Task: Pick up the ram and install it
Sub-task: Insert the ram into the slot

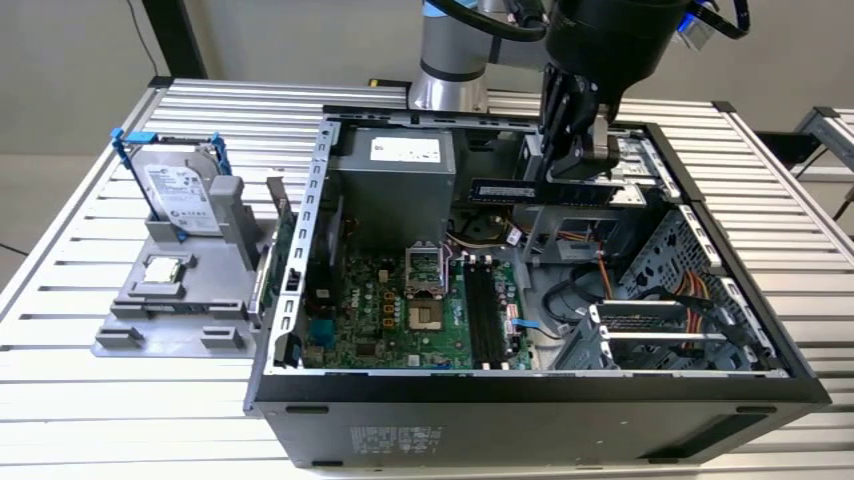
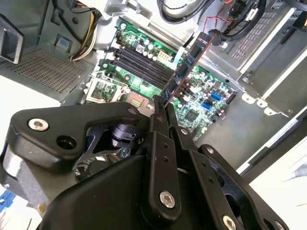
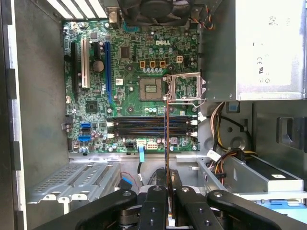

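Hovering above the open case [image 1: 534,415], the hand [image 1: 587,186] pinches the ram [image 1: 507,190] horizontally.

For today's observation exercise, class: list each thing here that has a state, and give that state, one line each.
memory stick: held in the air, not yet seated
tool: shut on the memory stick
memory slots: all empty
processor socket: cover flipped open
computer case: lying on its side, panel off
hard drive: upright in its stand

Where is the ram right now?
In the exterior view the ram is clamped in the gripper, above the open case, to the exterior view's right of the power supply, not yet in the black slots.
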You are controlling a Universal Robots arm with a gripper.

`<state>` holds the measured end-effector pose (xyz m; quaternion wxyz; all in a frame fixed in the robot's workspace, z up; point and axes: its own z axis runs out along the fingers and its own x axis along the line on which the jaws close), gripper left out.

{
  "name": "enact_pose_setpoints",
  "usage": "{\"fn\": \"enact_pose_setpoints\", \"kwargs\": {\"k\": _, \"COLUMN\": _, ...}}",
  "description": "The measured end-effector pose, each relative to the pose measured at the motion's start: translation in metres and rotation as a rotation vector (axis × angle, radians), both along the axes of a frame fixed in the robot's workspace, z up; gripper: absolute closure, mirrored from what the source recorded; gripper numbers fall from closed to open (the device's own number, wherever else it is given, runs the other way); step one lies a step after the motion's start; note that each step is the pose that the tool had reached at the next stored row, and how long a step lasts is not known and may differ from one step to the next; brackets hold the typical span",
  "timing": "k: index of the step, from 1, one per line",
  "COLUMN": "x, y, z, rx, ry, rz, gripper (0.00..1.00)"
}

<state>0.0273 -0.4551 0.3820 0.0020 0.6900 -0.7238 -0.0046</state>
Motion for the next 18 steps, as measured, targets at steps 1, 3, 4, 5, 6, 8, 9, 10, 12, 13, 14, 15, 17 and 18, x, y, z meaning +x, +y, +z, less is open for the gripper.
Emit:
{"fn": "enact_pose_setpoints", "kwargs": {"k": 1, "x": 0.0, "y": 0.0, "z": 0.0, "rx": 0.0, "ry": 0.0, "rz": 0.0, "gripper": 1.0}}
{"fn": "enact_pose_setpoints", "kwargs": {"k": 3, "x": 0.0, "y": 0.0, "z": 0.0, "rx": 0.0, "ry": 0.0, "rz": 0.0, "gripper": 1.0}}
{"fn": "enact_pose_setpoints", "kwargs": {"k": 4, "x": 0.0, "y": 0.0, "z": 0.0, "rx": 0.0001, "ry": -0.0001, "rz": 0.0, "gripper": 1.0}}
{"fn": "enact_pose_setpoints", "kwargs": {"k": 5, "x": 0.0, "y": 0.0, "z": 0.0, "rx": 0.0, "ry": 0.0, "rz": 0.0, "gripper": 1.0}}
{"fn": "enact_pose_setpoints", "kwargs": {"k": 6, "x": 0.0, "y": 0.0, "z": 0.0, "rx": 0.0001, "ry": 0.0, "rz": 0.0, "gripper": 1.0}}
{"fn": "enact_pose_setpoints", "kwargs": {"k": 8, "x": 0.0, "y": 0.0, "z": 0.0, "rx": 0.0001, "ry": 0.0, "rz": 0.0, "gripper": 1.0}}
{"fn": "enact_pose_setpoints", "kwargs": {"k": 9, "x": 0.0, "y": 0.0, "z": 0.0, "rx": 0.0002, "ry": 0.0, "rz": 0.0, "gripper": 1.0}}
{"fn": "enact_pose_setpoints", "kwargs": {"k": 10, "x": 0.0, "y": 0.0, "z": 0.0, "rx": 0.0002, "ry": 0.0, "rz": 0.0, "gripper": 1.0}}
{"fn": "enact_pose_setpoints", "kwargs": {"k": 12, "x": 0.0, "y": 0.0, "z": 0.0, "rx": 0.0001, "ry": 0.0, "rz": -0.003, "gripper": 1.0}}
{"fn": "enact_pose_setpoints", "kwargs": {"k": 13, "x": 0.0, "y": 0.0, "z": 0.0, "rx": 0.0001, "ry": 0.0, "rz": -0.007, "gripper": 1.0}}
{"fn": "enact_pose_setpoints", "kwargs": {"k": 14, "x": 0.0, "y": 0.0, "z": 0.0001, "rx": 0.0, "ry": 0.0, "rz": -0.012, "gripper": 1.0}}
{"fn": "enact_pose_setpoints", "kwargs": {"k": 15, "x": 0.0, "y": 0.0, "z": 0.0001, "rx": 0.0, "ry": 0.0, "rz": -0.019, "gripper": 1.0}}
{"fn": "enact_pose_setpoints", "kwargs": {"k": 17, "x": 0.0, "y": 0.0, "z": 0.0, "rx": 0.0, "ry": 0.0, "rz": -0.035, "gripper": 1.0}}
{"fn": "enact_pose_setpoints", "kwargs": {"k": 18, "x": 0.0, "y": 0.0, "z": 0.0, "rx": 0.0001, "ry": 0.0, "rz": -0.044, "gripper": 1.0}}
